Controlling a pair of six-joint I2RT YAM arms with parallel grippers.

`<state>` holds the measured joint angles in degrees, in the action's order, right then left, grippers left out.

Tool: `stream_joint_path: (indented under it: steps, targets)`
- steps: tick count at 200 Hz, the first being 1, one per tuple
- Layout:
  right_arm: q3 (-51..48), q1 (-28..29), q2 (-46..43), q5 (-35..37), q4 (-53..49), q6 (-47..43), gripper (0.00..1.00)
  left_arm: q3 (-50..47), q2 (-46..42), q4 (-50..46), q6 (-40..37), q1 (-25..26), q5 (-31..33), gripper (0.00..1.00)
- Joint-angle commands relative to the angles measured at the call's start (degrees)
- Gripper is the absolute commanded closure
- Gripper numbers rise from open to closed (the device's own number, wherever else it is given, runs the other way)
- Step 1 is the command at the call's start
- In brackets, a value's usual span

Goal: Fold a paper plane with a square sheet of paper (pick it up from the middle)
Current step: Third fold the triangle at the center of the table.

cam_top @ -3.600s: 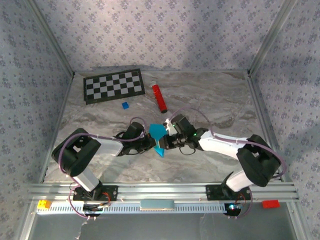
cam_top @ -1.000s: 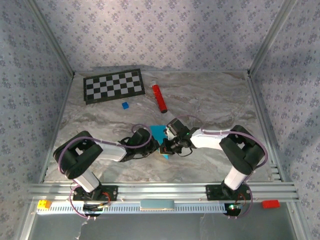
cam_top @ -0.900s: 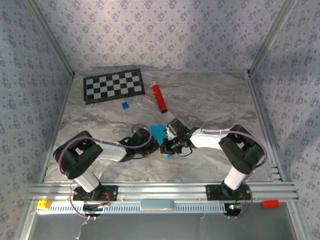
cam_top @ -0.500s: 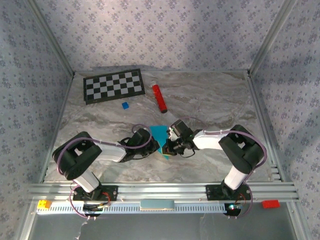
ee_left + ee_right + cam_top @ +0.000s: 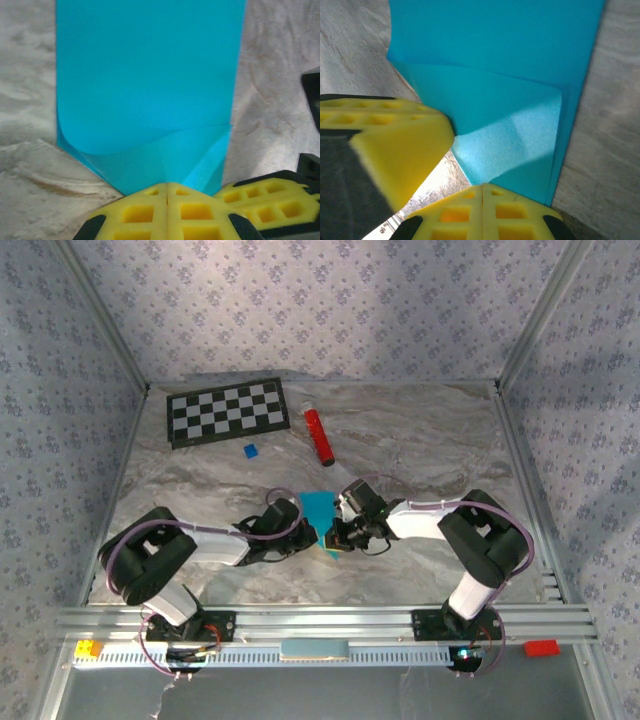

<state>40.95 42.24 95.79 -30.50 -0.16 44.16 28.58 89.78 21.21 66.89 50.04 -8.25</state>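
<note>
Two robot arms are working a thin, bright cyan-blue square sheet of paper [image 5: 316,506] on a grey marbled table [image 5: 430,450]. The sheet is lying near a red plastic cylinder [image 5: 318,436], on the side of it facing the arm bases and almost straight in line with it.

The left gripper [image 5: 312,536] and the right gripper [image 5: 334,536] are meeting at the end of the sheet farthest from the red cylinder. Each has its yellow waffle-patterned fingers pressed fully together. In both wrist views the tapering tip of the paper is running into the seam between those fingers, so each appears to be pinching the paper rather than resting on it.

The sheet is no longer showing as a flat square. It is reading as a long strip, with the corners at the gripped end turned in toward a point and one slanting flap lying over the layer below.

By these pictures the job is looking partly done. The early creases are in, and the nose is being formed and pressed flat. The end nearer the red cylinder is showing a plain straight edge, and no wing folds are showing, so the paper plane is some way from finished.
</note>
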Motion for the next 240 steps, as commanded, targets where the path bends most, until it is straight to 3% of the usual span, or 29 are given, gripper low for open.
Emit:
stream_joint_path:
  steps: [1, 53, 166, 212, 240]
  targets:
    - [-1.85, -0.43, 0.51, 2.65, -6.65, -0.92, 1.0, 0.89, 1.87, -4.24, 0.57, 0.07, 2.59, 0.97]
    - [-2.13, -0.41, 0.19, 3.5, -8.35, -1.92, 1.0, -0.02, -0.76, -8.46, 2.24, -4.23, 4.82, 0.97]
    - [-2.35, -0.41, -0.08, 2.45, -9.12, -3.86, 1.0, 3.11, -3.29, -16.43, -1.43, -13.65, 2.66, 0.97]
    - [-1.09, -0.75, 0.63, 1.26, -10.16, -6.17, 1.0, 3.13, -10.91, -15.25, -4.23, -12.03, 1.81, 0.93]
    - [-0.15, -1.08, 1.24, 1.01, -10.78, -6.83, 1.0, 4.09, -9.66, -11.39, -5.09, -8.68, -2.08, 0.93]
